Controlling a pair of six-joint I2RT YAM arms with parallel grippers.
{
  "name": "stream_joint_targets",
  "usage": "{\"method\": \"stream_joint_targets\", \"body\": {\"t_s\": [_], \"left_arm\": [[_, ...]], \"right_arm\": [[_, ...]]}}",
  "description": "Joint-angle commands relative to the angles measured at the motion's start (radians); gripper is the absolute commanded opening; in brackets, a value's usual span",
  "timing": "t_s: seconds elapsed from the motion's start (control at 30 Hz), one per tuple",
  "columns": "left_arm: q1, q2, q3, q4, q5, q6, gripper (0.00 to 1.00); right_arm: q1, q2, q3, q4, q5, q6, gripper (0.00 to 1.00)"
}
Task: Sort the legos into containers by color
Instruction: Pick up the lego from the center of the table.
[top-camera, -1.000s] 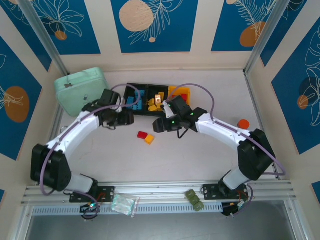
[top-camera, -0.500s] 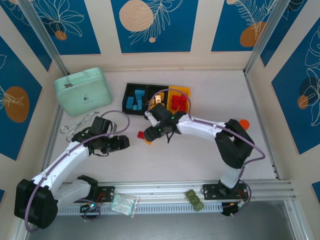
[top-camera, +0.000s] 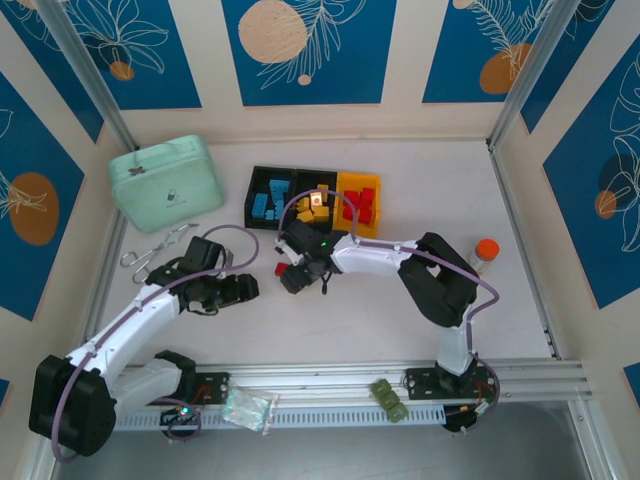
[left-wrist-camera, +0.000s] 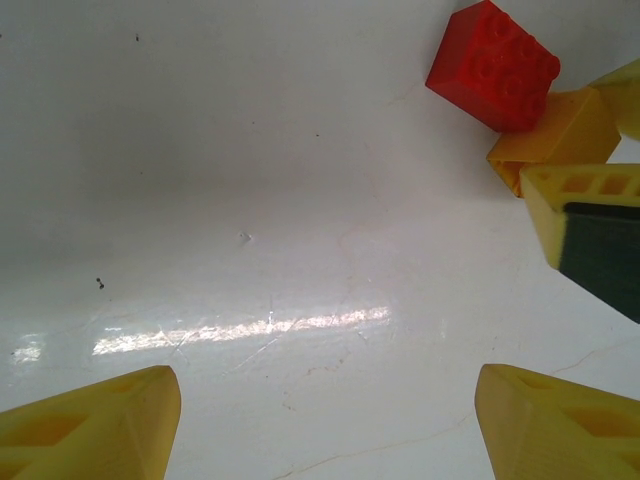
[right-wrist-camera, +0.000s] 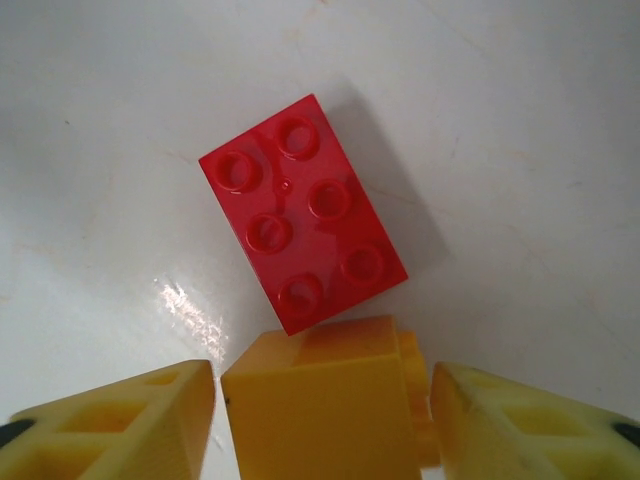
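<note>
I have the right gripper (right-wrist-camera: 322, 398) down at the table, its fingers spread on either side of a yellow brick (left-wrist-camera: 555, 135). In the right wrist view I see a thin gap beside the left finger (right-wrist-camera: 120, 420), so I judge the brick straddled, not yet pinched. A red brick (right-wrist-camera: 300, 225) lies at 12 o'clock of the yellow one, touching its far edge.

The left gripper (left-wrist-camera: 325, 428) hovers over bare table at 9 o'clock of the pair, fingers wide apart and holding nothing. From above, the 3 containers (top-camera: 358, 177) sit at 1 o'clock of my right gripper, with blue bricks in the left bin, yellow in the middle and red in the yellow bin.

My worries from here:
- The brick sits near the fingertips, so a shallow squeeze could pop it out.
- The red brick touches it, so the lift may drag or flick the red one.
- The bins share walls, so a release off centre could land yellow among red or blue.
- The left gripper is near, so reaching for the red brick now risks the 2 arms clashing.
</note>
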Motion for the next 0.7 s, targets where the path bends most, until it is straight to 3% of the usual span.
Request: {"method": "stream_joint_targets", "body": {"t_s": [0.0,0.2,0.47,0.67], "left_arm": [[-0.003,-0.001,-0.008,0.006,0.018,-0.015,0.77],[-0.002,-0.004,-0.007,0.008,0.021,-0.018,0.77],[-0.003,-0.025,-0.024,0.097,0.103,-0.046,0.76],[-0.011,-0.026,-0.016,0.176,0.151,-0.084,0.75]], "right_arm": [[0.011,0.021,0.036,-0.02,0.024,-0.009,0.51],[0.02,-0.021,0.02,-0.032,0.051,-0.005,0.38],[0.006,-0.154,-0.013,-0.076,0.063,0.024,0.35],[-0.07,-0.19,0.057,-0.146,0.021,0.078,0.35]]}}
